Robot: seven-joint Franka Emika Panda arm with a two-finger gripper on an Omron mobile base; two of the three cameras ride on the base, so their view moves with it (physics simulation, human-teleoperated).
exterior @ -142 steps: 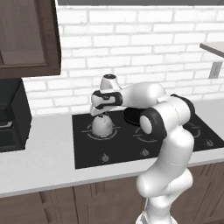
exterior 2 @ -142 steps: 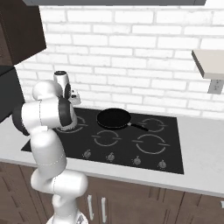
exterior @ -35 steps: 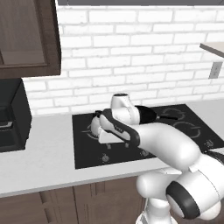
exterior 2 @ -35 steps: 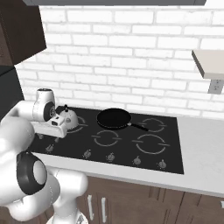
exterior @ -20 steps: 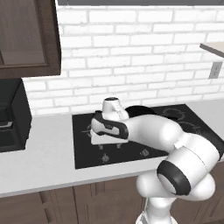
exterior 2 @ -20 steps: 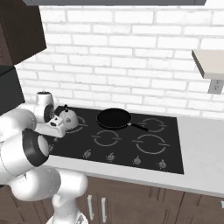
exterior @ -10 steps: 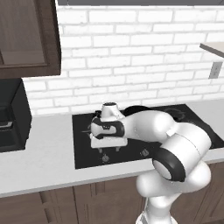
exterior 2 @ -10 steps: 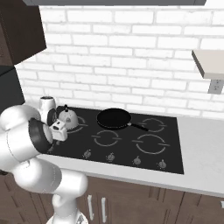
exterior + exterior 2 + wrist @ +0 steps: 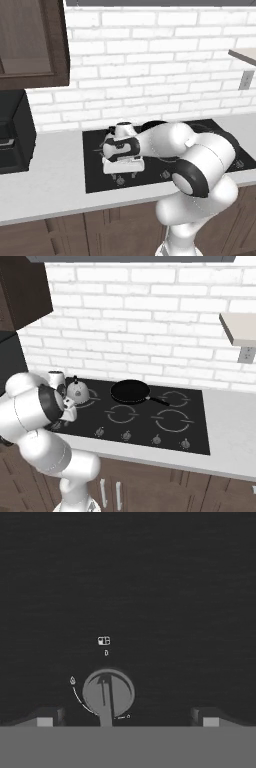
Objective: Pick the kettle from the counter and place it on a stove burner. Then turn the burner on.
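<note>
We note black frying pan [image 9: 130,391] on rear of cooktop, handle pointing right. Row of knobs [image 9: 126,434] along cooktop front edge; one round knob [image 9: 108,694] close up. White brick wall [image 9: 150,331]; dark upper cabinet [image 9: 30,45]; black appliance [image 9: 12,132] at left.

Shiny silver-grey kettle [image 9: 77,390], glossy black cooktop [image 9: 200,421] with thin grey rings, white brick wall [image 9: 150,331], grey knob [image 9: 108,693]

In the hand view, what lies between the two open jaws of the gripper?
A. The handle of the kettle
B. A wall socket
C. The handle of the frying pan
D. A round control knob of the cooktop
D: the hand view looks down on the black cooktop, where a round grey knob with small printed marks beside it lies between the gripper and its wide open jaws.
</note>
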